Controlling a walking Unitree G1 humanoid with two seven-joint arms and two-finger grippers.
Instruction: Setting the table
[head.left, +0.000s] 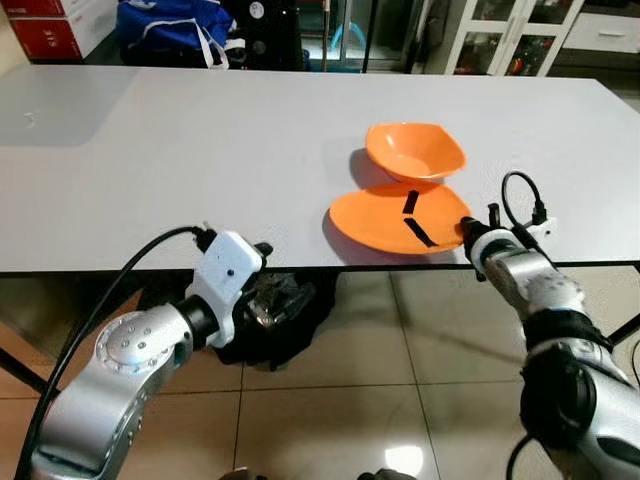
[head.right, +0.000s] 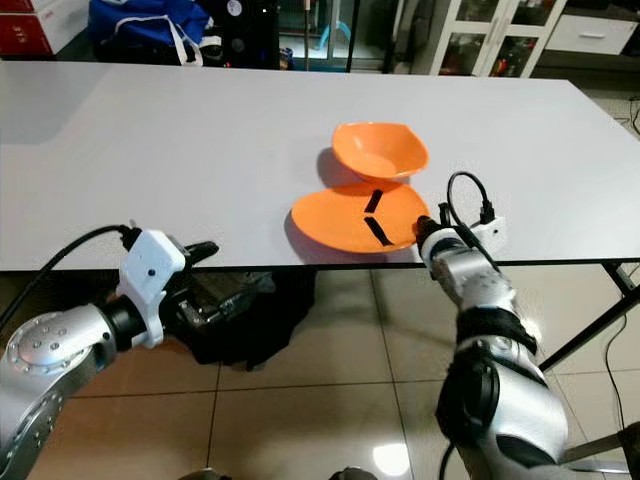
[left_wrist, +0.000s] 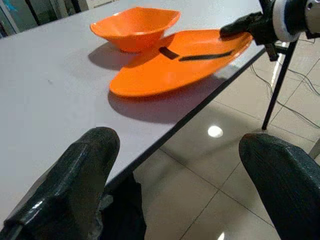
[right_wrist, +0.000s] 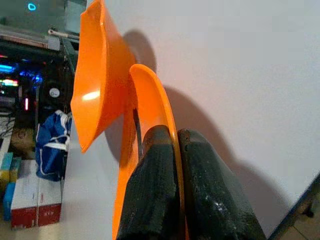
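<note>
An orange plate (head.left: 385, 222) lies near the front edge of the white table (head.left: 200, 160), its far rim tucked under an orange bowl (head.left: 415, 150). My right gripper (head.left: 467, 232) is shut on the plate's near right rim; in the right wrist view the two black fingers (right_wrist: 200, 185) pinch the plate rim (right_wrist: 155, 100) between them. Two black strips lie across the plate's top. My left gripper (head.left: 262, 300) hangs open at the table's front edge, left of the plate, with nothing between its fingers (left_wrist: 75, 175).
A dark bag (head.left: 275, 325) lies on the tiled floor under the table. Behind the table stand a blue bag (head.left: 170, 28), red boxes (head.left: 50, 25) and white cabinets (head.left: 520, 35). A table leg (left_wrist: 277, 85) stands at the right.
</note>
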